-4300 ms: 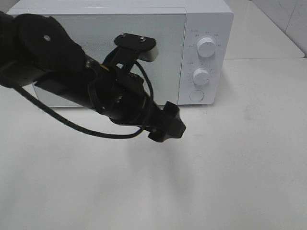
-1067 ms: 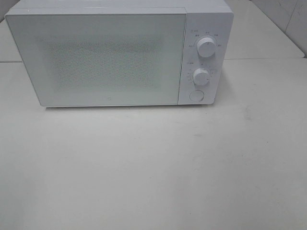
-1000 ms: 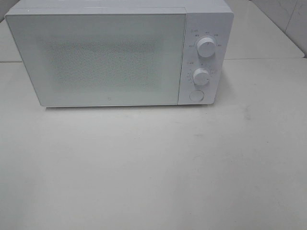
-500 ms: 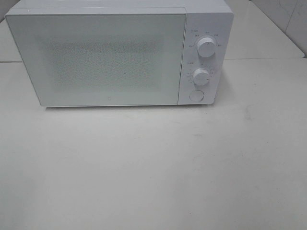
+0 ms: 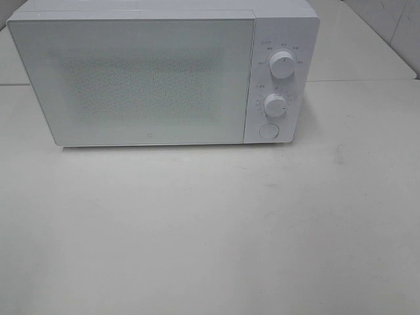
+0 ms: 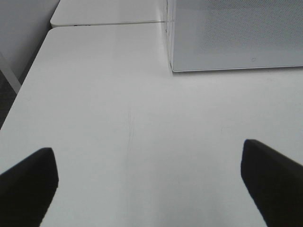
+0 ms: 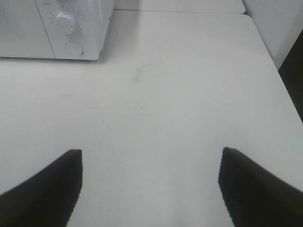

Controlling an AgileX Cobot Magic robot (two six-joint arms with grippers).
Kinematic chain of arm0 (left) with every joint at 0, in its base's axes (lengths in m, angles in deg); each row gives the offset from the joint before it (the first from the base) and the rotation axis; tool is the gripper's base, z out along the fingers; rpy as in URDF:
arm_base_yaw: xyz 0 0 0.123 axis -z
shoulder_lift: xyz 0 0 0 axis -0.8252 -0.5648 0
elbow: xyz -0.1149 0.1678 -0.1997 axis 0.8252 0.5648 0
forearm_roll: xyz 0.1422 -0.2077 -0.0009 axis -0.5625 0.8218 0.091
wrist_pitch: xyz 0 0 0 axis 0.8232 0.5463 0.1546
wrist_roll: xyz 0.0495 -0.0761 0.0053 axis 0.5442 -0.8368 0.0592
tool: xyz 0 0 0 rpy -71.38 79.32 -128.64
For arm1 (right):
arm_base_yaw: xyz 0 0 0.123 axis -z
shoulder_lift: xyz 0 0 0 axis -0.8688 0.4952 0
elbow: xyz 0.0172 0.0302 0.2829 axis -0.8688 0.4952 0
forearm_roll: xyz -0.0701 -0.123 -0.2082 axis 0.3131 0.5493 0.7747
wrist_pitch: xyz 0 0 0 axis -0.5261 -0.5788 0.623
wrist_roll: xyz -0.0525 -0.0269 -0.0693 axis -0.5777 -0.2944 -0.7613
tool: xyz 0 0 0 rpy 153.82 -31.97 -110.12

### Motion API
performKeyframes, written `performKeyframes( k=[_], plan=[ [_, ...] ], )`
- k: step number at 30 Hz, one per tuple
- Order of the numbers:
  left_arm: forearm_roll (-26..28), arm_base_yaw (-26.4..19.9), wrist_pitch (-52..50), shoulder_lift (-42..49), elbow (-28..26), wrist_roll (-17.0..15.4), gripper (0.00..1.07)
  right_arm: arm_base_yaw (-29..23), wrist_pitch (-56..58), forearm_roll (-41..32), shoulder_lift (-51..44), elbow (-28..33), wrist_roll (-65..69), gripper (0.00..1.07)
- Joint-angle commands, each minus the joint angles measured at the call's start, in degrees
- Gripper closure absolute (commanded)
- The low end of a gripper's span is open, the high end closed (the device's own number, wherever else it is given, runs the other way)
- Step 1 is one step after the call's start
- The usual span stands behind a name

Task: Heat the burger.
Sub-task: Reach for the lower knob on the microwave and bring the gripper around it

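The left gripper [image 6: 149, 182] is hovering above the white table [image 6: 94, 94] with its fingers spread wide and nothing between them, and the microwave [image 6: 236, 33] is standing ahead of it, door shut. The right gripper [image 7: 150, 189] is likewise holding its fingers apart and empty, with the microwave's dial [image 7: 64, 21] ahead of it. Where the burger is lying cannot be told from these views.

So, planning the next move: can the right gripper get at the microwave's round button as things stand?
Probably yes. Only bare table lies between the open right gripper and the round button under the lower knob of the microwave; its panel faces that side.
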Motion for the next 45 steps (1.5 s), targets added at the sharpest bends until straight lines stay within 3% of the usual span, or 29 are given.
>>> performKeyframes(
  k=[1, 20, 34, 45],
  plan=[
    [0.34, -0.11, -0.52, 1.60, 0.17, -0.40, 0.03, 0.46, 0.00, -0.11, -1.32, 0.00, 0.23, 0.31],
    [0.34, -0.11, -0.52, 1.60, 0.17, -0.40, 0.03, 0.46, -1.55, -0.23, 0.29, -1.43, 0.52, 0.31],
    [0.34, -0.11, -0.52, 1.60, 0.17, -0.34, 0.03, 0.46, -14.09, -0.23, 16.67, -2.35, 0.52, 0.31],
    [0.34, -0.11, -0.52, 1.60, 0.17, -0.29, 0.03, 0.46, -30.42, -0.23, 32.66, -2.35, 0.52, 0.31]
  ],
)
